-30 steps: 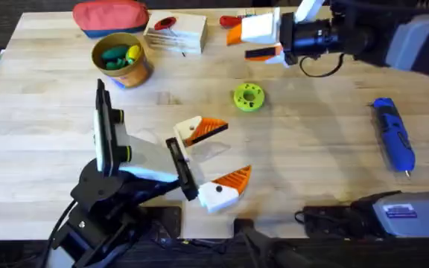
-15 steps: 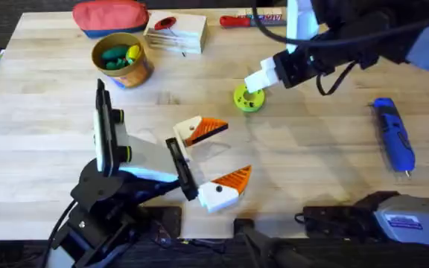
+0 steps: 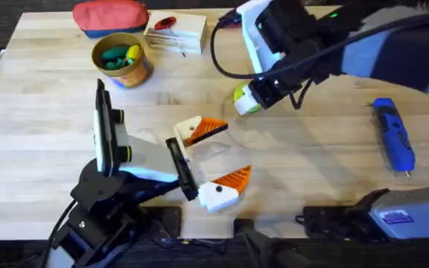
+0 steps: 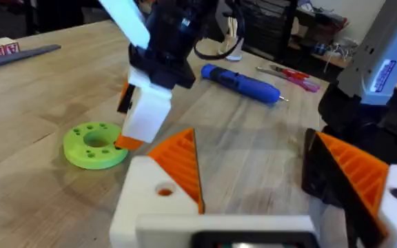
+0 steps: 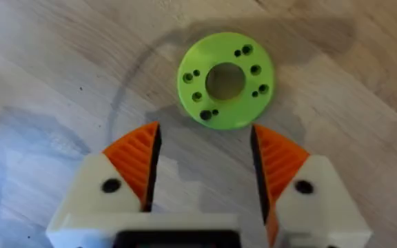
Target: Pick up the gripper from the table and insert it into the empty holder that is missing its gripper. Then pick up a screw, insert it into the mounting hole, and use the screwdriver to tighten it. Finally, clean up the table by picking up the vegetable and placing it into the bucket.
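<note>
Within the last second the right arm has swung from the far edge of the table (image 3: 311,171) down to its middle, and the right gripper (image 5: 202,148) now hangs just over the wood with its jaws wide and empty, the lime-green disc (image 5: 226,81) lying just beyond its tips. I judge that the disc is what it is after, perhaps for a screw, though the small holes round the disc's rim look dark and I cannot tell whether any holds one. The disc is a flat matte plastic ring. Each finger is a smooth white block with a dark mounting hole and a ribbed orange wedge. The left gripper (image 3: 226,152) rests near and left, jaws wide and empty. The glossy blue cylindrical screwdriver (image 3: 393,138) lies untouched at the right. The round tan bucket (image 3: 136,73) stands far left, with green and yellow pieces inside.
</note>
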`<action>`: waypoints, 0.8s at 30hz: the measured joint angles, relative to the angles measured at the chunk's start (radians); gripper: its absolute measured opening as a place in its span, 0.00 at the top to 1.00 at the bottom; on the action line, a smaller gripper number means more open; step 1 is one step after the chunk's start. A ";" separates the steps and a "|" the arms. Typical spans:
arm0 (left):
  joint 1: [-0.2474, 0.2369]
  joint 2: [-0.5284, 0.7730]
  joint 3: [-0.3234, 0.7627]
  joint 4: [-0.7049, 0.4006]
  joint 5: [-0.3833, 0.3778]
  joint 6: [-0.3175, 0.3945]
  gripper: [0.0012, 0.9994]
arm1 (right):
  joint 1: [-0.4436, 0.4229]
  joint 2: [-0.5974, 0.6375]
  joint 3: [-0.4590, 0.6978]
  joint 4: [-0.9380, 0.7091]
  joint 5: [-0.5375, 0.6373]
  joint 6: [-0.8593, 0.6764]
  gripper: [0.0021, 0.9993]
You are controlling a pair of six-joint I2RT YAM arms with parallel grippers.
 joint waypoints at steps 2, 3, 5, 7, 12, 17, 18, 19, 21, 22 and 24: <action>0.000 0.000 0.000 0.000 0.000 0.000 0.01 | 0.003 0.029 0.000 0.003 0.001 0.003 0.32; 0.000 0.000 0.000 0.000 0.000 0.000 0.01 | 0.004 0.039 0.000 0.006 0.001 0.008 0.34; 0.000 0.000 0.000 0.000 0.000 0.000 0.01 | 0.004 0.050 0.000 0.012 0.001 0.019 0.42; 0.000 0.000 0.000 0.000 0.000 0.000 0.01 | 0.004 0.050 0.000 0.020 0.002 0.027 0.46; 0.000 0.000 0.000 0.000 0.000 0.000 0.01 | 0.010 0.051 0.000 0.041 0.005 0.042 0.56; 0.000 0.000 0.000 0.000 0.000 0.000 0.01 | 0.027 0.066 0.000 0.044 0.006 0.043 0.64; 0.000 0.000 0.000 0.000 0.000 0.000 0.01 | 0.029 0.075 0.000 0.044 0.008 0.046 0.67; 0.000 0.000 0.000 0.000 0.000 0.000 0.01 | 0.029 0.082 0.000 0.043 0.011 0.047 0.69; 0.000 0.000 0.000 0.000 0.000 0.000 0.01 | 0.029 0.093 0.000 0.044 0.026 0.054 0.71; 0.000 0.000 0.000 0.000 0.000 0.000 0.01 | 0.029 0.095 0.000 0.044 0.033 0.056 0.71; 0.000 0.000 0.000 0.000 0.000 0.000 0.01 | 0.029 0.095 0.000 0.048 0.047 0.061 0.71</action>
